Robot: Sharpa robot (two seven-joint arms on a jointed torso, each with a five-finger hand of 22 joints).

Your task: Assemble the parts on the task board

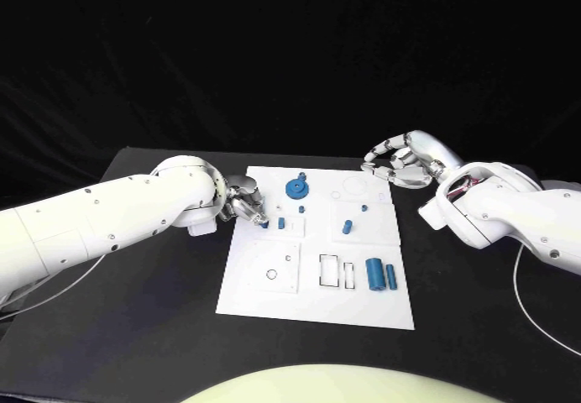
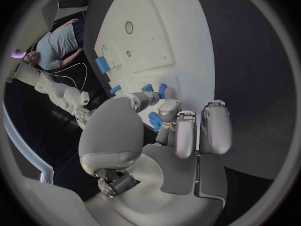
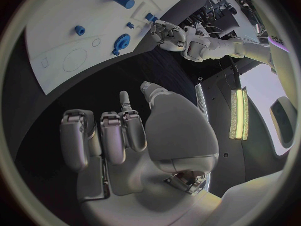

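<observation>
Currently left silver many-fingered hand [image 1: 243, 205] at white task board [image 1: 273, 298] left edge, pinching small blue part [image 2: 155, 120] btwn fingertips, beside one small blue peg [image 1: 273, 223]. Right silver hand [image 1: 400, 160] off far right corner above black tabletop [image 1: 145, 285], curled, holding nothing. Risks: thin pinch w/ little contact, so could slip or tilt; could also knock neighbouring peg.

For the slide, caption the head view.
Left hand at the white task board's edge near small blue parts; right hand hovers beyond its far corner.
</observation>
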